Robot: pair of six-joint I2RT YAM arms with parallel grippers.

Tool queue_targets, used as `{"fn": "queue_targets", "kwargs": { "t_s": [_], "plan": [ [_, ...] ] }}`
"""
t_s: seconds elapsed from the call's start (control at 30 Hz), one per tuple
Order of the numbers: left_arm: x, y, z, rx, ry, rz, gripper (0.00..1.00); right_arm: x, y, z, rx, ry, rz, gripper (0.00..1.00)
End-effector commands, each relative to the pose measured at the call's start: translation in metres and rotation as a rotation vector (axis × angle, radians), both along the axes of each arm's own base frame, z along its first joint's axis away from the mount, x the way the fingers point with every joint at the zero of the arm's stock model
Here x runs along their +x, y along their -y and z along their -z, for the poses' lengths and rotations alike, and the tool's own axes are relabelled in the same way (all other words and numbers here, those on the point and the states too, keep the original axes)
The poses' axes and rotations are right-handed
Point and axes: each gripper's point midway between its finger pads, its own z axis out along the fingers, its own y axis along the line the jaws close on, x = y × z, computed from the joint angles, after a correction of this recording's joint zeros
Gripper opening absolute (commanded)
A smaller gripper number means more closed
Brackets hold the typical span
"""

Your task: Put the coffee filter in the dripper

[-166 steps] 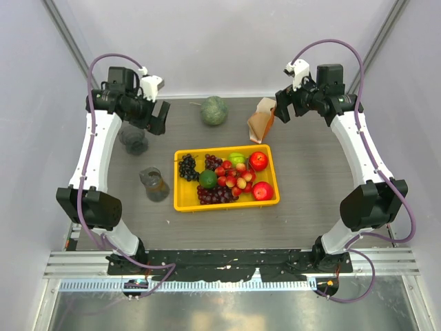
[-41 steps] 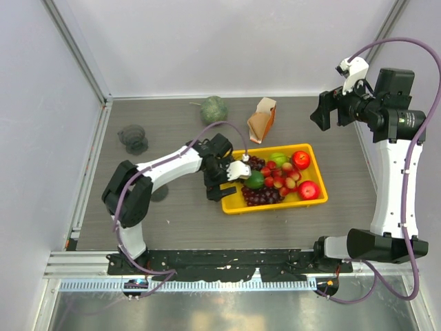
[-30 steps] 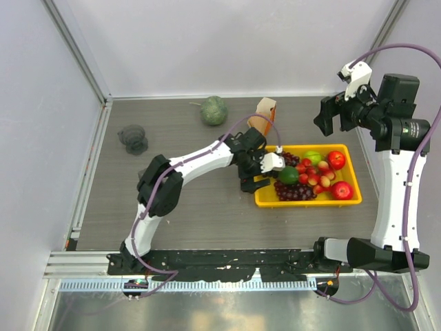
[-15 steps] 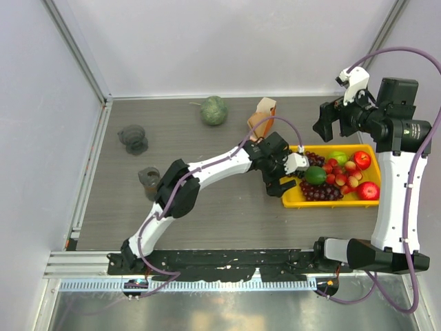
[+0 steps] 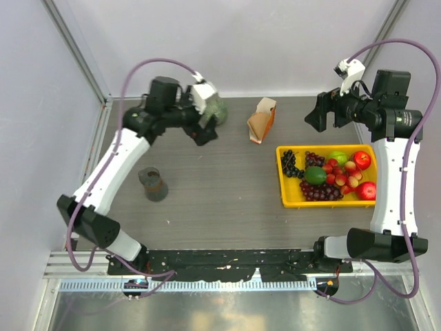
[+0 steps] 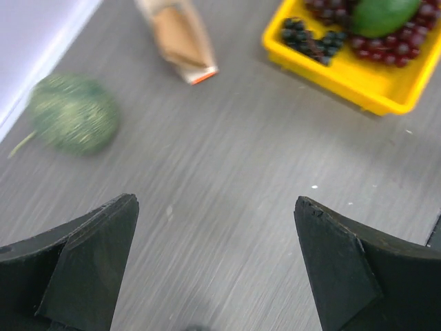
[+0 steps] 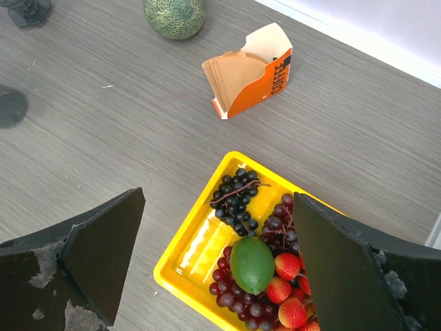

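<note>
Left wrist first: left pincer [image 6: 215,207] spread wide, gripping nothing, poised well above the desk [image 6: 227,227], melon [image 6: 72,114] off to one side. Over to the right wrist: right pincer [image 7: 218,196] just as wide, nothing held, looking down on the yellow tray [image 7: 180,265]. Catching the dripper [image 7: 24,10] only here, a dark sliver in the far corner, left of the melon; lost behind the left arm from above. Picking out the glass jug [image 5: 153,185] clearly only from above, near left. In the tray: dark grapes [image 7: 236,193], a green fruit [image 7: 251,264], red berries [image 7: 284,267], two apples [image 5: 362,160]. In the white-orange pack [image 7: 265,76]: brown papers [image 7: 231,76], upright. No telling one coffee filter apart in that stack.
</note>
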Motion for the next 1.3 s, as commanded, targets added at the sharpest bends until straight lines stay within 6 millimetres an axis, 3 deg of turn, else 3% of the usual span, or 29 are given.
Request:
{"fn": "queue_targets", "kwargs": {
  "t_s": [0.0, 0.2, 0.37, 0.47, 0.57, 0.67, 0.77, 0.9, 1.13, 1.27],
  "plan": [
    [-0.005, -0.066, 0.008, 0.009, -0.119, -0.146, 0.99, 0.009, -0.009, -0.007, 0.041, 0.025, -0.027, 0.96],
    [-0.038, -0.173, 0.042, 0.059, -0.192, -0.265, 1.0, 0.009, -0.014, 0.001, 0.038, 0.005, -0.041, 0.96],
    [-0.073, -0.267, 0.093, 0.24, -0.227, -0.331, 1.0, 0.012, -0.014, 0.003, 0.038, -0.002, -0.044, 0.96],
    [-0.092, -0.307, 0.116, 0.301, -0.277, -0.347, 1.0, 0.015, -0.017, 0.004, 0.038, -0.006, -0.05, 0.95],
    [-0.099, -0.33, 0.135, 0.316, -0.314, -0.339, 0.98, 0.015, -0.018, 0.004, 0.039, -0.007, -0.052, 0.95],
    [-0.102, -0.335, 0.16, 0.35, -0.311, -0.262, 0.97, 0.016, -0.017, 0.006, 0.037, -0.014, -0.048, 0.96],
    [-0.087, -0.332, 0.176, 0.349, -0.263, -0.261, 0.95, 0.016, -0.019, 0.006, 0.036, -0.016, -0.05, 0.95],
    [-0.069, -0.324, 0.184, 0.349, -0.215, -0.187, 0.93, 0.012, -0.022, 0.003, 0.033, -0.011, -0.057, 0.95],
    [-0.059, -0.301, 0.199, 0.37, -0.133, 0.084, 0.9, 0.008, -0.023, 0.004, 0.025, -0.015, -0.049, 0.95],
    [-0.043, -0.286, 0.199, 0.389, -0.061, 0.135, 0.89, 0.004, -0.022, 0.003, 0.019, -0.016, -0.043, 0.96]
  ]
}}
